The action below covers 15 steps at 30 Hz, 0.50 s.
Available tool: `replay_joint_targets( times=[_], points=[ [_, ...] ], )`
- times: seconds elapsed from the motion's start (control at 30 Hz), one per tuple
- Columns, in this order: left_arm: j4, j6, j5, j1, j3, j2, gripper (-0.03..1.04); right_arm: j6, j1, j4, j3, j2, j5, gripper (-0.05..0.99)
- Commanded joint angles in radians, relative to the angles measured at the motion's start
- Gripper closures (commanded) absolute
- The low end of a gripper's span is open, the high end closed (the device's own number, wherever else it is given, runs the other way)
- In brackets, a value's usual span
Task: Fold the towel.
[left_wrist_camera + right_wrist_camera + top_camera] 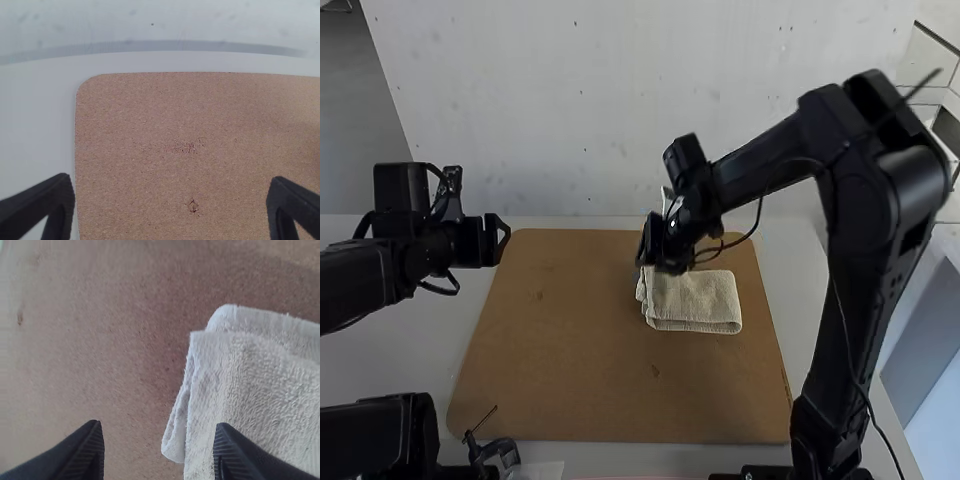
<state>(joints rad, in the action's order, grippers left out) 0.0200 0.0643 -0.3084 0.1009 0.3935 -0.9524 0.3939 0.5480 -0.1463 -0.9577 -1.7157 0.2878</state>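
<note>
- Stretching out pale beneath everything, the surface carried a big brown board with rounded corners, and that was the stage!
- Up on the right stood the right arm, bent high at its elbow and reaching inward over the board's far half.
- Over on the left, the left arm came in low from the high view's edge.
- And there was the towel, folded into a compact, layered bundle on the right-hand part of the board, its layers slightly out of line along the left edge.
- Right at that bundle's far left corner hung the right gripper; its fingers were spread, one over bare board, the other over the cloth in the right wrist view, with no pinch on it.
- Well apart from the towel, the left gripper hovered by the board's far left corner, fingers spread wide with nothing between them.
- Smallest of all, a dark knot-like mark dotted the board!
</note>
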Motion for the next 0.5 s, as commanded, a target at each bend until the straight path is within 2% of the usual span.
replay_joint_targets(
  times=[0.0,0.1,0.2,0.47],
  points=[
    [0.009,-0.014,-0.015,0.010,-0.021,0.009,0.17,0.030,-0.034,0.007,-0.042,0.088,0.005,0.57],
    [0.009,-0.014,-0.015,0.010,-0.021,0.009,0.17,0.008,-0.072,0.004,-0.021,0.094,-0.009,0.72],
    [0.009,-0.012,-0.015,0.010,-0.019,0.009,0.17,-0.046,-0.069,-0.027,-0.001,0.094,-0.065,0.90],
    [0.011,-0.012,-0.014,0.008,-0.018,0.009,0.17,-0.072,-0.042,-0.038,0.019,0.034,-0.079,0.92]
  ],
)
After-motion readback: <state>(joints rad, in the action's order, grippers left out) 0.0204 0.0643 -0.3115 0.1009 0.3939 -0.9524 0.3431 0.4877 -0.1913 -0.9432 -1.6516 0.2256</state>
